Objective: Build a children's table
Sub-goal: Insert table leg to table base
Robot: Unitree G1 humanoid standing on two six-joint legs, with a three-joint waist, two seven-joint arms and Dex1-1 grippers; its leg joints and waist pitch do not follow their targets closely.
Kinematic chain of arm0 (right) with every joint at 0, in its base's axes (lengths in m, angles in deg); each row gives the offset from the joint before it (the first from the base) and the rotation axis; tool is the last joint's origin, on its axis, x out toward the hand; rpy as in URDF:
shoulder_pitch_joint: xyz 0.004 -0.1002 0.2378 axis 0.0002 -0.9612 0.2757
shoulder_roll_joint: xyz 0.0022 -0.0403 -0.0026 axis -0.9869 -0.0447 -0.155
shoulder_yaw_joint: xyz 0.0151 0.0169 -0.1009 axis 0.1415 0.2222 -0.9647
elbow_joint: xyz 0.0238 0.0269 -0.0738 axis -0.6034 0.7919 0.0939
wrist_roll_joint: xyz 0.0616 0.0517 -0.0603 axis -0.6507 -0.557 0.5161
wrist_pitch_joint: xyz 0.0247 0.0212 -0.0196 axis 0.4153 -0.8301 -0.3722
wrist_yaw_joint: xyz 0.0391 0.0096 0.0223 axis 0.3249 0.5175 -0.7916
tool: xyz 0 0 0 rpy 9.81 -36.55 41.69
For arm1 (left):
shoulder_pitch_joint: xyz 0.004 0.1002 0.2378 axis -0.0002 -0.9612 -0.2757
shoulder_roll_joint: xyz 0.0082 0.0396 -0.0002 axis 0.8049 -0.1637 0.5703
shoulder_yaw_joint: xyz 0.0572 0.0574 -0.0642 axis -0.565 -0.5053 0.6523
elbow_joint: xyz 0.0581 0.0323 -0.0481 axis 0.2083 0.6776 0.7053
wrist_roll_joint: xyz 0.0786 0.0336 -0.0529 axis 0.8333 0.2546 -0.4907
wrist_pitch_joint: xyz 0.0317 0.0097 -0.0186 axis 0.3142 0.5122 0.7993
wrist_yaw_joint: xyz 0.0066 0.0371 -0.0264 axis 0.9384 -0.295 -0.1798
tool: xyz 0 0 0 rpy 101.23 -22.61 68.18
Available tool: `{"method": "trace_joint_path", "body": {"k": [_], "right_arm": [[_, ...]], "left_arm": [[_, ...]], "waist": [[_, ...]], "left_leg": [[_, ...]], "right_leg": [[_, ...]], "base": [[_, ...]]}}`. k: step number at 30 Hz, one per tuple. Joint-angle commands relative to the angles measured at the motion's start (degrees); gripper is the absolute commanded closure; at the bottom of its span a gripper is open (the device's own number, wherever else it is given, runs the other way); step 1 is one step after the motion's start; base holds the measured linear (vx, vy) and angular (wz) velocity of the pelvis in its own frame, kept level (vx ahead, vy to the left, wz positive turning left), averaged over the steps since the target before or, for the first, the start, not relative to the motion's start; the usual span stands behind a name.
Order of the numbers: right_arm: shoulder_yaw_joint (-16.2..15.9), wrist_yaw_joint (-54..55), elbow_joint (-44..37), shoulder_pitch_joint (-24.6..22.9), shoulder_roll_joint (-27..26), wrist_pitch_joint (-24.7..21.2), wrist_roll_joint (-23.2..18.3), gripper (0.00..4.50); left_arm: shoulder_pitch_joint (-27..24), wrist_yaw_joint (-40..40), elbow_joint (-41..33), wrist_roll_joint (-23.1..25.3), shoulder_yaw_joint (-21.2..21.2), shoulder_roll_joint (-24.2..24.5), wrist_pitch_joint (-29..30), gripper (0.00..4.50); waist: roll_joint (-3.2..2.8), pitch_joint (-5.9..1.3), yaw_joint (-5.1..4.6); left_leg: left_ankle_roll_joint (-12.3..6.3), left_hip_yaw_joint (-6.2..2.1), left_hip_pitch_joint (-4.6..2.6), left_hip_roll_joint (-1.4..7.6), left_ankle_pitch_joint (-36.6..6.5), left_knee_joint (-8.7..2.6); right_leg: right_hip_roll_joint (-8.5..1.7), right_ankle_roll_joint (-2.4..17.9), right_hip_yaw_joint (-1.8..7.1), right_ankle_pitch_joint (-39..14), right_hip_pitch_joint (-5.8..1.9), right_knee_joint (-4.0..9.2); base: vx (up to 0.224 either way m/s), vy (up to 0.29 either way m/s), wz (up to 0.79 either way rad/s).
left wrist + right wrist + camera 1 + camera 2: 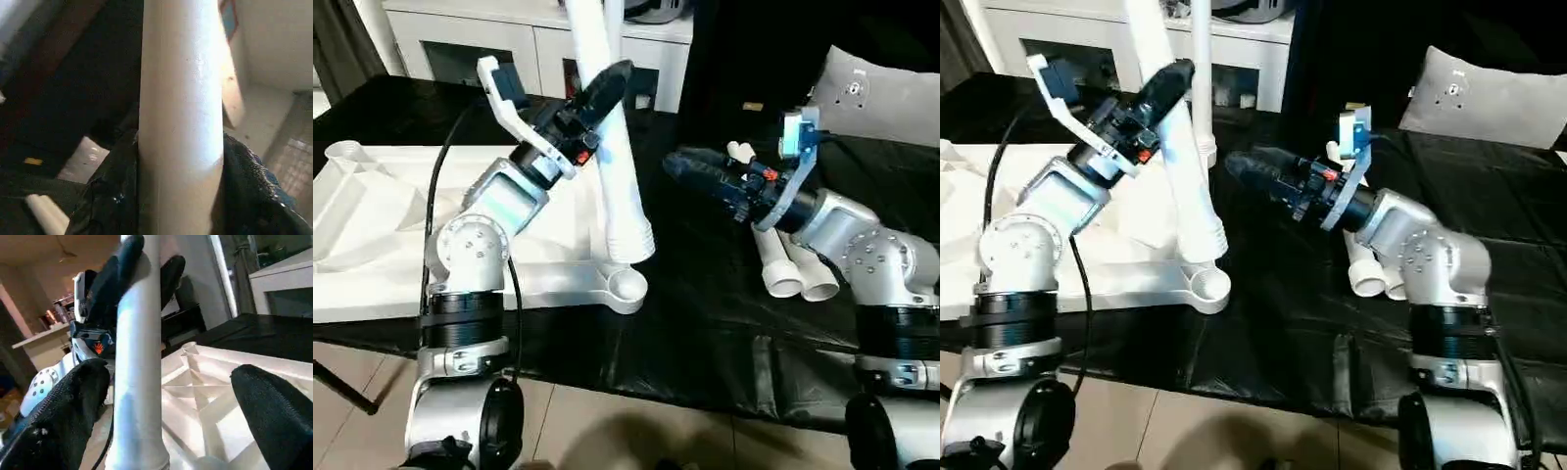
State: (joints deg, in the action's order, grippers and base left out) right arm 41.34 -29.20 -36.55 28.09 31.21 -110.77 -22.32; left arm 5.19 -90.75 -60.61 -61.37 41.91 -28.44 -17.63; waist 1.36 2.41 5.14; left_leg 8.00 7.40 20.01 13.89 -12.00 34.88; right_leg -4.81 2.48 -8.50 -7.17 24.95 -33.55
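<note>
presently a white leg is gripped in the left gripper, its wide end beside the corner socket of the upturned tabletop on the desk. the right gripper is held open nearby. the leg should be brought upright over the socket before pressing.

No readable text, label, brand name or number anywhere. Only a small orange-red mark on the black wrist housing of the left gripper, too small to make out as a logo or letters; a similar red mark on the right gripper wrist, likewise illegible.
</note>
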Motion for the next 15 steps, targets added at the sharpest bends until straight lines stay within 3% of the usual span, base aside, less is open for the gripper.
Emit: {"method": "trace_joint_path", "body": {"k": [1,6,7,9,15], "right_arm": [[-0.59,-0.81,-1.72,-0.04,0.73,-0.80,-0.62,0.00],[-8.09,-3.22,-2.99,-0.56,3.12,3.21,6.03,0.00],[-9.66,-3.55,-3.53,-0.60,2.98,4.05,7.12,0.00],[-10.51,-3.84,-3.95,-0.59,2.86,4.27,7.51,0.00],[-14.64,-5.85,-4.15,-0.60,2.88,5.08,9.07,0.00]], "left_arm": [[1.78,-1.29,-1.96,-0.86,-1.47,0.26,0.66,2.69],[1.09,-5.26,-3.85,5.97,-7.18,2.79,-3.95,2.69],[0.62,-6.50,-4.84,8.29,-9.33,3.33,-5.44,2.69],[0.26,-7.22,-5.61,9.53,-10.66,3.62,-6.16,2.69],[-2.75,-11.59,-9.61,12.04,-15.97,4.23,-9.12,2.69]], "waist": [[0.38,-4.54,0.16],[0.50,-4.43,0.09],[0.92,-4.37,-0.02],[0.62,-4.35,-0.03],[0.61,-4.33,-0.09]], "left_leg": [[-3.41,2.28,0.95,-1.50,-1.94,-3.28],[-2.89,2.29,1.12,-1.59,-2.25,-3.26],[-2.95,2.33,1.08,-1.59,-2.62,-3.34],[-2.54,2.29,1.03,-1.45,-2.59,-3.35],[-2.58,2.25,1.07,-1.29,-2.58,-3.41]], "right_leg": [[-2.02,3.88,2.47,-18.15,-5.34,3.55],[-1.96,2.06,2.41,-19.51,-5.34,3.71],[-2.01,1.49,2.38,-20.65,-5.24,3.97],[-2.18,1.43,2.49,-20.87,-5.21,3.85],[-2.16,2.46,2.62,-19.43,-5.17,3.56]], "base": [[0.000,0.000,0.00],[0.000,0.000,0.00],[0.000,0.000,0.00],[0.000,0.000,0.00],[0.000,0.000,0.00]]}}
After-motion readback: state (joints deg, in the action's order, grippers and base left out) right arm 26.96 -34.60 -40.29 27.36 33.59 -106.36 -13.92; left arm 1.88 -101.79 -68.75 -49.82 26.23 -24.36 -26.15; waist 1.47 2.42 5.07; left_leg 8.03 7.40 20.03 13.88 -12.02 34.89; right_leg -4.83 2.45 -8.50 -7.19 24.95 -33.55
